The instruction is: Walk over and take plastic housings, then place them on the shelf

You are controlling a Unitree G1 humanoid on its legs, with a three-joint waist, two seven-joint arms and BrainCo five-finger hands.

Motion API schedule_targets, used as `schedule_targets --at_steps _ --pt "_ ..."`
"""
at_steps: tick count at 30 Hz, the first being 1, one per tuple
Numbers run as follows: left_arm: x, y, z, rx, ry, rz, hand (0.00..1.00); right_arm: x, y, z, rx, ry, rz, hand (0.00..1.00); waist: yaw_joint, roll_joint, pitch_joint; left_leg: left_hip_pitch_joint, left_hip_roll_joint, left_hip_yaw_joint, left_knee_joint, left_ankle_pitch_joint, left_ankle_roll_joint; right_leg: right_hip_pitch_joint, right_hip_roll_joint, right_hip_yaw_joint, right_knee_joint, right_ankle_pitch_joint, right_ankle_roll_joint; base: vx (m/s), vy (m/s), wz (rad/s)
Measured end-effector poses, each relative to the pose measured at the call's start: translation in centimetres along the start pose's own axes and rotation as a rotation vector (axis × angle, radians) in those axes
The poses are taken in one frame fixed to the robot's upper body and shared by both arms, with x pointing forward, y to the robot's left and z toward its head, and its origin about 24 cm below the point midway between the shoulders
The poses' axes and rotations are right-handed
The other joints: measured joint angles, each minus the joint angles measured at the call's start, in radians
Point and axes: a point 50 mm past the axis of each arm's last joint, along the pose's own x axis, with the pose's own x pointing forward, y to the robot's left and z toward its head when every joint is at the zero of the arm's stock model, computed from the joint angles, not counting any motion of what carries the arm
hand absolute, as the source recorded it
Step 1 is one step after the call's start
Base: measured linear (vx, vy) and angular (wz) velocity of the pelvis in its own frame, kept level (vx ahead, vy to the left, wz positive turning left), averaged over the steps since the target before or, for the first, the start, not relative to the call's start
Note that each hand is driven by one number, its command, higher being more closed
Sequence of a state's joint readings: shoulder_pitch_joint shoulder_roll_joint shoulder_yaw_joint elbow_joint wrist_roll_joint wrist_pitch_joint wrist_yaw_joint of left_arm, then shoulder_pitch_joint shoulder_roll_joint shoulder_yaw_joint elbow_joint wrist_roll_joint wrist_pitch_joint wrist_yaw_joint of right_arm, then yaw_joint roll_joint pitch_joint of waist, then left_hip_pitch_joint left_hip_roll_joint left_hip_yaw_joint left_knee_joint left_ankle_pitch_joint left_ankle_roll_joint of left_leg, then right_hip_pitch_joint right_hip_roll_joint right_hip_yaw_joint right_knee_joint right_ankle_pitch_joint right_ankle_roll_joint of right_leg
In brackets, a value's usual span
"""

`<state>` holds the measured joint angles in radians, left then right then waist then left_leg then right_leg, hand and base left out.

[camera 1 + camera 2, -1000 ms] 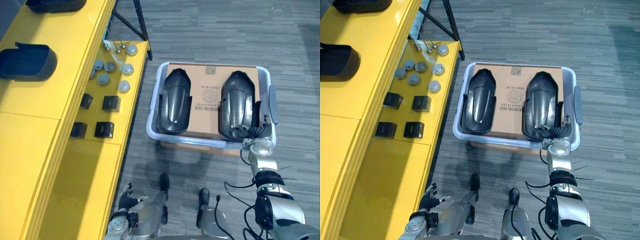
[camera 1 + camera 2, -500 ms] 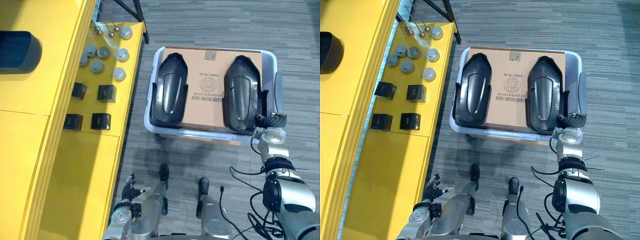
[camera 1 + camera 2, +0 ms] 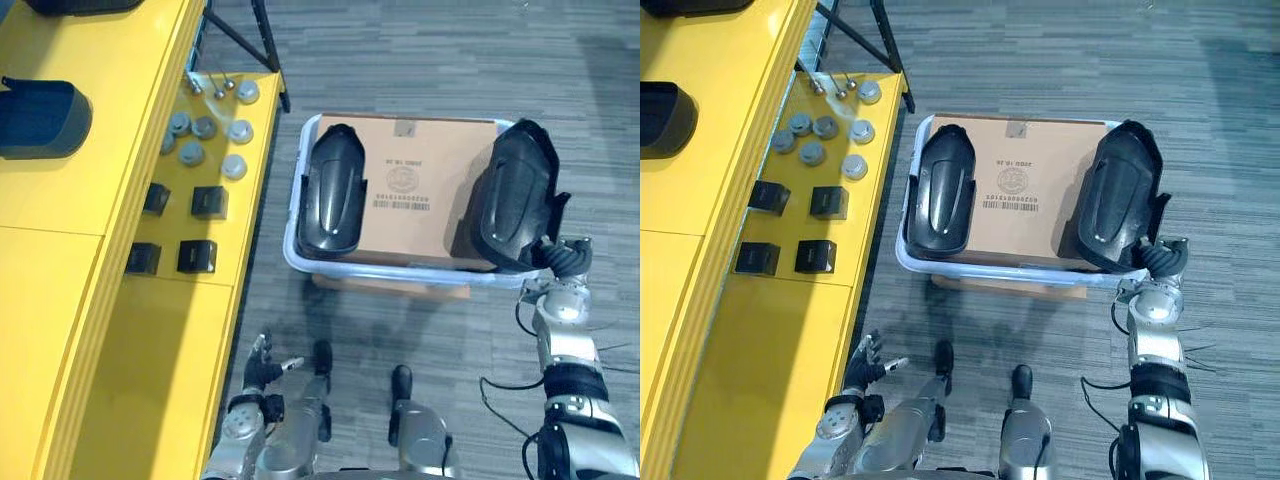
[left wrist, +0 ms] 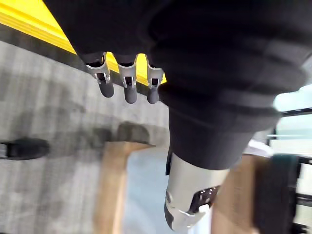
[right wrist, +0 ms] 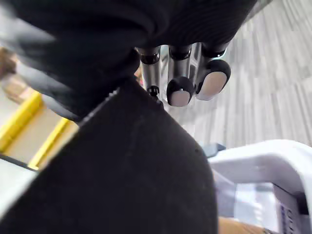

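Left hand (image 3: 260,375) hangs low, fingers loosely spread. Right hand (image 3: 566,258) curls onto one of two glossy black plastic housings, the right housing (image 3: 518,196), tilted over the pale plastic bin (image 3: 298,262) rim; the left housing (image 3: 332,192) lies on the brown cardboard box (image 3: 425,190)

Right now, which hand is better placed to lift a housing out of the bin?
Right. The right hand grips the near end of the right housing at the bin's rim; the left hand hangs open by the yellow shelf.

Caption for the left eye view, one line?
Right robot hand grips one black housing at the bin edge; the other housing lies on cardboard.
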<state>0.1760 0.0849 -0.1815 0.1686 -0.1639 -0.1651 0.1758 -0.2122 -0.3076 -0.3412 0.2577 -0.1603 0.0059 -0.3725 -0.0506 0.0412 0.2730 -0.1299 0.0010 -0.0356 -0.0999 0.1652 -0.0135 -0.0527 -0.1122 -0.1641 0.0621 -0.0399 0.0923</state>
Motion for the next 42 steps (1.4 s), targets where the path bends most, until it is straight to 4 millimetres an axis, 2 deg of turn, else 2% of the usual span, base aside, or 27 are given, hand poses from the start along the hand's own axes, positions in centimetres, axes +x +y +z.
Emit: schedule_targets --at_steps 2,4,5,13,19,27,31,32,38,42 --pt "0.1 -0.9 2.4 -0.029 -0.107 -0.029 0.00 -1.3 0.5 0.6 0.009 -0.036 0.006 1.00 -0.002 0.000 -0.034 0.003 -0.001 -0.002 -0.003 -0.002 0.001 0.005 0.000 -0.003 -0.002 -0.003 -0.001 0.04 -0.030 0.01" --pt "0.0 -1.5 4.3 -0.056 -0.188 -0.042 0.00 -1.9 0.8 1.4 0.018 -0.073 -0.009 1.00 -0.006 0.002 -0.044 0.011 -0.001 -0.002 -0.003 -0.001 0.003 0.016 0.000 -0.004 -0.006 -0.004 -0.001 0.01 -0.011 0.02" --pt "0.0 -2.0 5.9 -0.086 -0.258 -0.043 0.00 -2.4 1.2 2.3 0.011 -0.116 -0.002 1.00 -0.013 0.001 -0.045 0.025 -0.001 -0.001 -0.003 -0.001 0.002 0.031 0.000 -0.005 -0.011 -0.004 -0.001 0.02 -0.020 0.03" --pt "0.2 -5.9 11.2 -0.145 -0.463 -0.143 0.00 -5.6 4.6 6.1 -0.040 -0.314 0.103 1.00 -0.014 0.004 -0.110 0.049 0.001 -0.001 -0.003 -0.001 0.002 0.051 0.003 -0.006 -0.012 -0.004 -0.002 -0.01 0.000 0.00" --pt "0.6 -8.0 12.1 -0.087 -0.485 -0.161 0.00 -8.0 6.7 7.3 0.022 -0.345 0.185 1.00 -0.015 0.003 -0.154 0.052 0.004 0.009 -0.003 -0.003 -0.001 0.053 0.004 0.003 -0.013 0.000 -0.007 -0.03 0.000 -0.05" --pt "1.8 -9.3 11.0 -0.003 -0.415 -0.158 0.00 -11.0 9.2 8.0 0.071 -0.363 0.323 1.00 -0.014 0.001 -0.179 0.062 0.010 0.013 -0.004 -0.005 -0.003 0.065 0.010 0.004 -0.029 0.008 -0.015 0.00 0.000 0.00" --pt "2.2 -9.4 10.3 0.015 -0.378 -0.125 0.00 -11.4 9.5 7.8 0.076 -0.355 0.345 1.00 -0.014 -0.001 -0.202 0.062 0.012 0.017 -0.004 -0.004 -0.003 0.066 0.013 0.007 -0.032 0.012 -0.011 0.01 -0.011 -0.02" --pt "2.3 -9.5 10.0 0.020 -0.369 -0.122 1.00 -11.5 9.6 7.8 0.077 -0.355 0.350 1.00 -0.015 -0.001 -0.207 0.063 0.014 0.019 -0.004 -0.004 -0.003 0.066 0.015 0.010 -0.032 0.013 -0.013 0.01 -0.021 -0.06" --pt "3.1 -9.8 10.7 0.044 -0.386 -0.125 1.00 -11.7 9.6 7.6 0.078 -0.353 0.379 1.00 -0.015 -0.002 -0.226 0.064 0.019 0.020 -0.004 -0.004 -0.003 0.067 0.022 0.017 -0.047 0.021 -0.017 0.00 -0.013 -0.04" --pt "3.4 -9.6 10.4 0.009 -0.350 -0.124 1.00 -12.1 9.4 6.7 0.048 -0.338 0.405 1.00 -0.015 -0.001 -0.246 0.066 0.019 0.028 -0.004 -0.003 -0.001 0.069 0.023 0.025 -0.051 0.025 -0.016 0.01 -0.012 -0.05"
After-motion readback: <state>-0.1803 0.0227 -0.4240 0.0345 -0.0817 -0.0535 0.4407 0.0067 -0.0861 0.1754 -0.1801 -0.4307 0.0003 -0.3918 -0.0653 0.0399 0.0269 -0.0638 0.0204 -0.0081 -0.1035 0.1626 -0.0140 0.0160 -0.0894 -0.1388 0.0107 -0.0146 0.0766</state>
